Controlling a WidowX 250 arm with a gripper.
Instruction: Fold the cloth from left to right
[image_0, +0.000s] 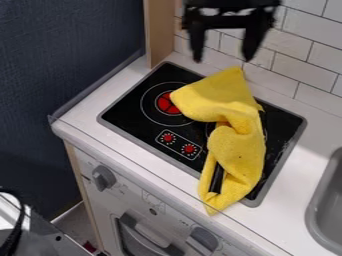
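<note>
from where i stand, the claw (223, 57) hangs at the top, spread wide and gripping nothing, perhaps to leave room for a grab. right of centre, the yellow cloth (242, 152) slumps crumpled across the black stovetop (127, 111). white counter (93, 114) surrounds it; tiled wall (294, 65) behind, grey sink (312, 215) lower right.

Yellow cloth (235, 145) bunched across the black stovetop (143, 103) – open gripper (224, 55) above, 2 fingers apart

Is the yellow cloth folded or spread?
Neither: the cloth lies bunched across the stovetop, narrowed near its middle, creased, without a neat fold.
</note>
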